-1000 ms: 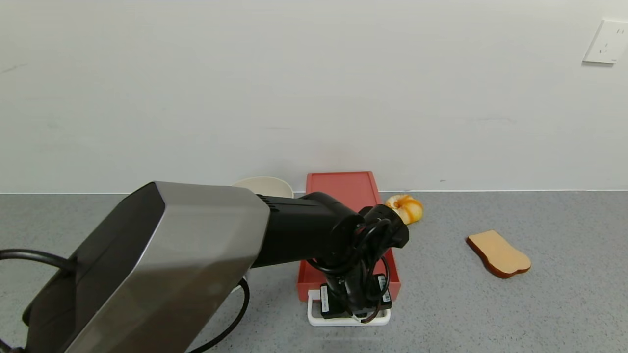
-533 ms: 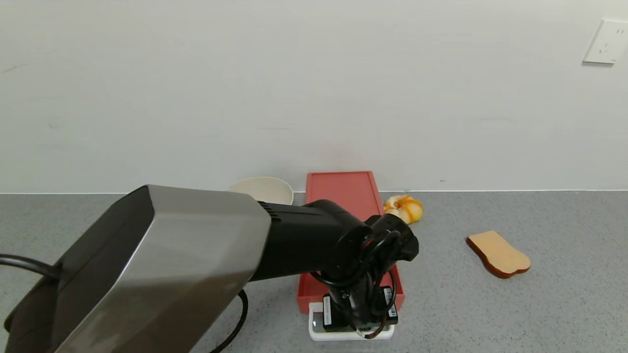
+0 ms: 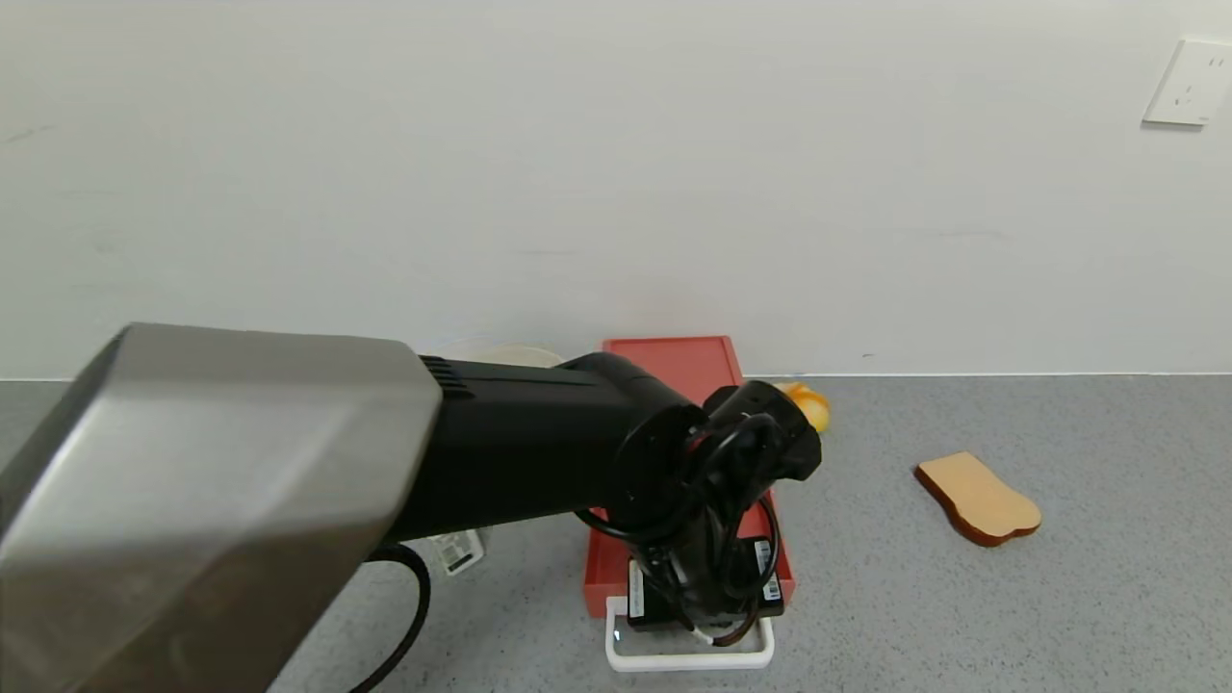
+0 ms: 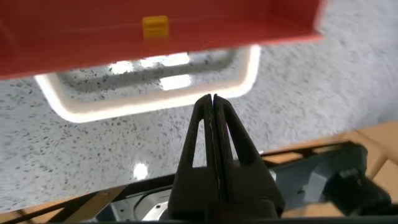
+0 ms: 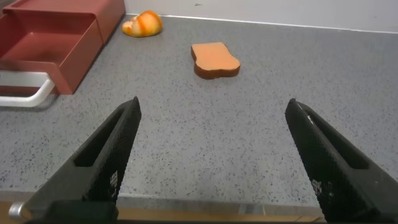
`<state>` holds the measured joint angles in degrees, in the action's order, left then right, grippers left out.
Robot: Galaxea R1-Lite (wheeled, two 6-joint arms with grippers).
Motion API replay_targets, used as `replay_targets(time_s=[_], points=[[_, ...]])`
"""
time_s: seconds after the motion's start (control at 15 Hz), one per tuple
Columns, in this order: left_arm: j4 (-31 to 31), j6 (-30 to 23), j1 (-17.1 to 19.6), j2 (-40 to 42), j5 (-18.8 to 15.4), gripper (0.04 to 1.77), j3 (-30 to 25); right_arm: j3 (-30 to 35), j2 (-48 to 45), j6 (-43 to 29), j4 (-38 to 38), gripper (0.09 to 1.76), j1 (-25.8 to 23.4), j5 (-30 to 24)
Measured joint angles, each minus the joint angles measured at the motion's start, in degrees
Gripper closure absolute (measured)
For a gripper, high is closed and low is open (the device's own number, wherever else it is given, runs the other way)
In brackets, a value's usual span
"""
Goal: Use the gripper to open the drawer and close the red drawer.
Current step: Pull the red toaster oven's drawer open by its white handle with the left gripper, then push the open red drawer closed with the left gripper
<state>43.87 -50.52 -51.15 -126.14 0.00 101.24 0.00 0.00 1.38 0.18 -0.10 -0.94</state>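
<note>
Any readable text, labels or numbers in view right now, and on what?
None can be read.
White stickers on the left gripper: print too small to read.
Tag on the countertop under the left arm: too blurred to read.
Red drawer: no lettering seen.

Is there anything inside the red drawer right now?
The right wrist view shows the pulled-out drawer with a bare red floor; the rest is hidden under the casing. In the head view the left gripper covers it, shut above the white handle.
</note>
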Motion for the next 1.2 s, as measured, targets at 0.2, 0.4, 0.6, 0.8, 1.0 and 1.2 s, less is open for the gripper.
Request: replay_targets(time_s=[0.2,0.4,0.6,0.8,1.0,1.2], points=[[1.79,6.47,0.02,5.27,-0.07,1.7,-0.41,0.0,0.0,0.0,0.0,0.14,0.0,0.0],[1.77,16.84,0.74,11.14,-0.49,1.7,-1.9,0.0,0.0,0.0,0.0,0.14,0.0,0.0],[-3.83,25.83,4.05,16.08,-3.06,1.7,-6.73,0.0,0.0,0.0,0.0,0.14,0.0,0.01],[-14.56,39.96,9.26,20.59,-9.97,1.7,-16.74,0.0,0.0,0.0,0.0,0.14,0.0,0.01],[-25.62,55.36,16.59,25.09,-18.46,1.7,-27.27,0.0,0.0,-0.01,0.0,0.14,0.0,0.0],[-27.12,64.79,21.58,28.81,-26.1,1.7,-32.22,0.0,0.0,0.0,0.0,0.14,0.0,0.01]])
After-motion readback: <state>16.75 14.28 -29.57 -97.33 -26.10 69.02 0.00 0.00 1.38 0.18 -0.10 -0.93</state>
